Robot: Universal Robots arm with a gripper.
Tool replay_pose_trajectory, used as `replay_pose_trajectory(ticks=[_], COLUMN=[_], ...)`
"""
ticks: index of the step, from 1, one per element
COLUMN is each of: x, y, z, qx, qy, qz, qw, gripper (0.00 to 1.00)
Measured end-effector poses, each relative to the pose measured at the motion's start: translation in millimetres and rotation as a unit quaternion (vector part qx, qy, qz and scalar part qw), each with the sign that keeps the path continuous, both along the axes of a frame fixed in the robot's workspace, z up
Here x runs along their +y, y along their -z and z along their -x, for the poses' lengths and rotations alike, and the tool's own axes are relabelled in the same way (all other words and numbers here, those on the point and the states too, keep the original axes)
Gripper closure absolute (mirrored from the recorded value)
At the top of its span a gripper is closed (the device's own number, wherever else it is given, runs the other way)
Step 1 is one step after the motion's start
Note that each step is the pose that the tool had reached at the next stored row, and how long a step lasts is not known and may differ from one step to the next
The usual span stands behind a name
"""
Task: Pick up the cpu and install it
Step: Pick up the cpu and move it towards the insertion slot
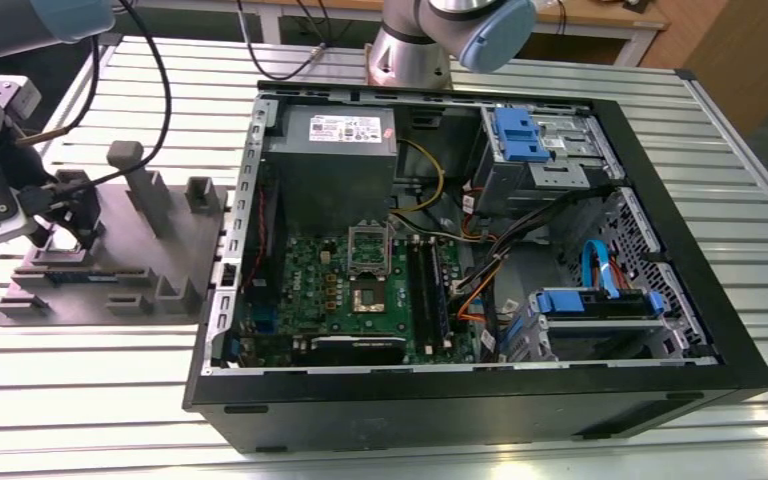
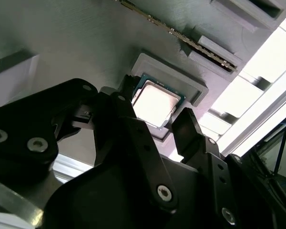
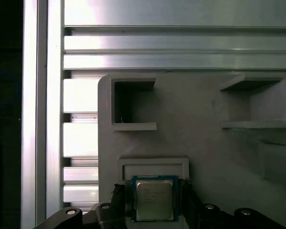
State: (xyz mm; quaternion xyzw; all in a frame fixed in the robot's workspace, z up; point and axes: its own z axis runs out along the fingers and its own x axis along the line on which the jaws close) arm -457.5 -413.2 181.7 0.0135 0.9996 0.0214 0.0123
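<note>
Cpu being cradled flat, metal top up, in shallow recess of grey holder on bench, exterior view's left, beside computer case. Tool being presented open, fingers straddling two opposite cpu edges; contact not being confirmed. Chip being judged light, rigid, thin, slippery-topped, with fragile underside: edges being favoured for gentle, level grip.

The tool straddles the cpu in its holder.
</note>
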Motion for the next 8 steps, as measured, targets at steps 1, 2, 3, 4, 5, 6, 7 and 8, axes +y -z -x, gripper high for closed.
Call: replay_pose_trajectory(ticks=[1, 2, 3, 4, 5, 6, 7, 8], x=[0.0, 0.0, 0.0, 0.0, 0.0, 0.0, 0.0, 0.0], y=[-0.6, -1.0, -1.1, -1.1, -1.1, -1.1, -1.2, -1.2], z=[0.0, 0.0, 0.0, 0.0, 0.0, 0.0, 0.0, 0.0], qx=[0.0, 0.0, -0.0001, -0.0001, -0.0001, -0.0001, -0.0001, 0.0], qy=[0.0, 0.0, 0.0, 0.0, 0.0, -0.001, -0.003, -0.006], qz=[0.0, 0.0, -0.0001, -0.0001, -0.0001, -0.0001, -0.0001, 0.0], qw=[1.0, 1.0, 1.0, 1.0, 1.0, 1.0, 1.0, 0.99998], gripper=[0.41, 0.41, 0.41, 0.41, 0.41, 0.41, 0.41, 0.41])
